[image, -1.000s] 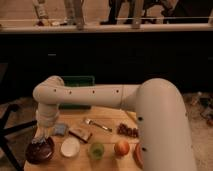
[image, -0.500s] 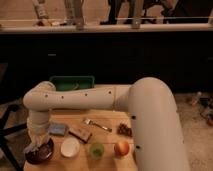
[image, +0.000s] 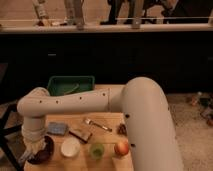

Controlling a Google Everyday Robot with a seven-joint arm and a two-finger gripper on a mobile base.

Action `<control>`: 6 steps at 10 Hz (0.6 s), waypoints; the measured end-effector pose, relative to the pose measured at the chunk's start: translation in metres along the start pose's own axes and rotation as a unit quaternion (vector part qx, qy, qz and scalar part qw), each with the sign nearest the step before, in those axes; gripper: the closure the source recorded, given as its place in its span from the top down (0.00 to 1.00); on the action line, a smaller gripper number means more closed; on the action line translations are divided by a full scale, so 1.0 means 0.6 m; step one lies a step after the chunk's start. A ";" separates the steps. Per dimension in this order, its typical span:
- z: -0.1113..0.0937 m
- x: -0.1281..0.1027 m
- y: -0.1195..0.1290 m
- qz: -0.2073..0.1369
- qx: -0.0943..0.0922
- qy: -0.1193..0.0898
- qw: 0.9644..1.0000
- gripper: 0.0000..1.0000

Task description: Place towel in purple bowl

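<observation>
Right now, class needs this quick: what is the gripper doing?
Gripper: low at the table's left front, over the purple bowl, with the towel.

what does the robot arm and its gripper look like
The arm is a thick, smooth, cream-white tube with rounded joints and a row of small dark dots along its side. No loose cables or markings show. The gripper at its lower left end, over the dark bowl, looks pale and is hard to make out.

Arm [image: 100,102] — smooth cream-white tube, small dark screws; tool [image: 34,146] pale.
</observation>
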 end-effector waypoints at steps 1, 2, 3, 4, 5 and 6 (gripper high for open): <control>0.010 -0.002 0.005 0.003 -0.005 -0.003 1.000 0.00; 0.016 -0.003 0.006 0.004 -0.009 -0.004 1.000 0.00; 0.022 -0.003 0.005 0.004 -0.013 -0.002 1.000 0.00; 0.023 0.001 -0.003 0.005 -0.016 0.001 1.000 0.00; 0.021 0.003 -0.009 0.005 -0.017 0.004 1.000 0.00; 0.018 0.006 -0.018 0.005 -0.020 0.008 1.000 0.00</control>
